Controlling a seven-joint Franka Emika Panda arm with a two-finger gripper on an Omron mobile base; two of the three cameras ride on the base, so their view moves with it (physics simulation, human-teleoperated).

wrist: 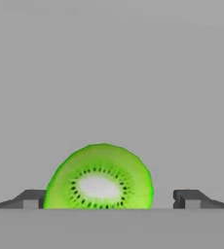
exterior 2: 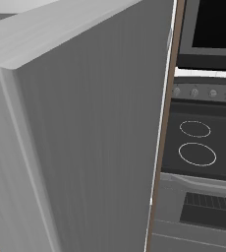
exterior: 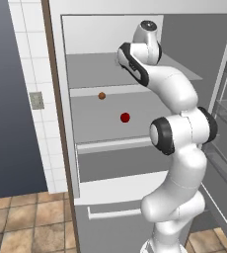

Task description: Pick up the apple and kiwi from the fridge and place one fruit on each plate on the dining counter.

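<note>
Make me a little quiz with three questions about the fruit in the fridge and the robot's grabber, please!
1. Where does the apple sit in the fridge?
A. On the same shelf as the small orange-brown ball
B. On the floor
C. On the drawer handle

2. What colour is the cut face of the kiwi?
A. Blue
B. Bright green with a pale centre
C. Red

3. How does the gripper stand?
A. Shut tight on the apple
B. Shut with nothing in it
C. Open, with the kiwi between its fingertips

Answers:
1. A, since the left base view shows the red ball on the same shelf as the orange-brown one.
2. B, as the hand view shows a green face with a whitish middle ringed by dark seeds.
3. C, because the hand view shows the fingertips wide apart, one on each side of the kiwi, the right one clear of it.
</note>
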